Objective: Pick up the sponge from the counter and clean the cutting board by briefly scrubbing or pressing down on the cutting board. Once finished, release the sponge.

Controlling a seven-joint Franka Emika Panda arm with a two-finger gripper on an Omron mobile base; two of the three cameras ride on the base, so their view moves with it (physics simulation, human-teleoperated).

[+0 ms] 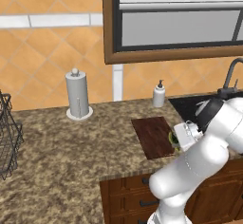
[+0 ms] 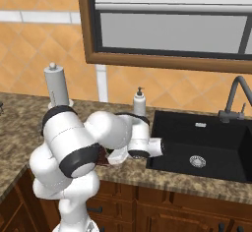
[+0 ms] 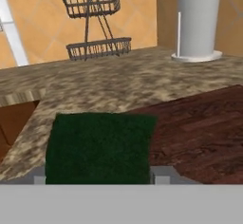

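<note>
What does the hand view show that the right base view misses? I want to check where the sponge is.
Hand view alone: the green sponge held between the jaws, over the cutting board's edge, and a tiered wire basket on the far counter. Right base view alone: the black sink, the faucet, the soap dispenser and the window. Both share: the speckled counter and the paper towel holder.

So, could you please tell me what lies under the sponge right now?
The sponge, between the gripper tips, overlaps the cutting board edge and granite counter; whatever is directly beneath it is hidden.
</note>
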